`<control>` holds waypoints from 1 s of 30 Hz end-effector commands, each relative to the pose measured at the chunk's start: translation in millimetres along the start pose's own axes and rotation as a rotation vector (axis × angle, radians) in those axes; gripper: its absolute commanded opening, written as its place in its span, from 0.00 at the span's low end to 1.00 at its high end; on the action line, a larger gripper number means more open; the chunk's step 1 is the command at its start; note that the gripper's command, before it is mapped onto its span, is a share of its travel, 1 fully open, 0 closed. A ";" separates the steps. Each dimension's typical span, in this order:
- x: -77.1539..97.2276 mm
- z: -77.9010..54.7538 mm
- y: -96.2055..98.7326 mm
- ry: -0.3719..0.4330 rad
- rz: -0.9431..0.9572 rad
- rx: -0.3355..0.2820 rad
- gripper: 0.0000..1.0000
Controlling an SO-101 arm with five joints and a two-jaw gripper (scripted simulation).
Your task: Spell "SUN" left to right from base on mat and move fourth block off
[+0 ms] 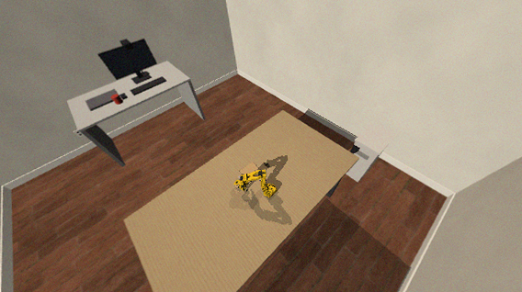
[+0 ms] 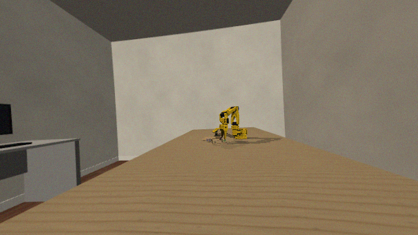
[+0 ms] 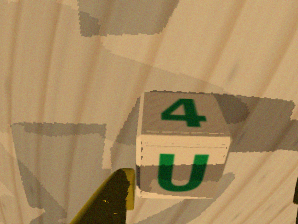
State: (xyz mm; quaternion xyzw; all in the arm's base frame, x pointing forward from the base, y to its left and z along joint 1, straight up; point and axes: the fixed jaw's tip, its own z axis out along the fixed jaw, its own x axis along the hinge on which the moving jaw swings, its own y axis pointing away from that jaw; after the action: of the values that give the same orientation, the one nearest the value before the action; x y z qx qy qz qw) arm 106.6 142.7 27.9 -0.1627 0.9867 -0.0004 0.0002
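Jaws [image 1: 243, 189] [image 2: 223, 138]: open, gripping nothing. In the wrist view one finger is just beside the left of the U block [image 2: 224, 140] [image 3: 183, 165], while the other stands apart at the right edge. The U block rests on the desk [image 1: 201, 215] [image 2: 209, 183] [image 3: 45, 60], below the jaws. It shows a green U on its near face and a green 4 on its far face; which is uppermost cannot be confirmed.

A pale patch [image 1: 248, 168], probably the mat, lies near the arm [image 1: 256, 176] [image 2: 232, 114]. Small pieces [image 2: 209, 140] left of the U block in the exterior view are too small to read.

Completion: no finished "SUN" row can be verified. Outstanding, by judgement: seating U upright as middle letter, confirming S and N, checking the fourth block, and withdrawing the arm.
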 end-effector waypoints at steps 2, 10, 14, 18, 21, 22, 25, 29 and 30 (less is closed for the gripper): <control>-9.2 -25.6 7.0 -0.061 0.000 -0.040 0.33; -6.3 -48.7 5.2 -0.061 0.000 -0.040 0.33; -5.0 -54.9 4.3 -0.061 0.000 -0.040 0.33; -4.7 -56.1 4.1 -0.061 0.000 -0.040 0.33; -4.7 -56.1 4.1 -0.061 0.000 -0.040 0.33; -4.7 -56.1 4.1 -0.061 0.000 -0.040 0.33; -4.7 -56.1 4.1 -0.061 0.000 -0.040 0.33; -4.7 -56.1 4.1 -0.061 0.000 -0.040 0.33; -4.7 -56.1 4.1 -0.061 0.000 -0.040 0.33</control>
State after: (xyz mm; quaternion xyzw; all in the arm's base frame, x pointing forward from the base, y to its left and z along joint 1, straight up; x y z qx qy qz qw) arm 106.1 142.3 72.1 -0.1627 0.9867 0.0000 0.0007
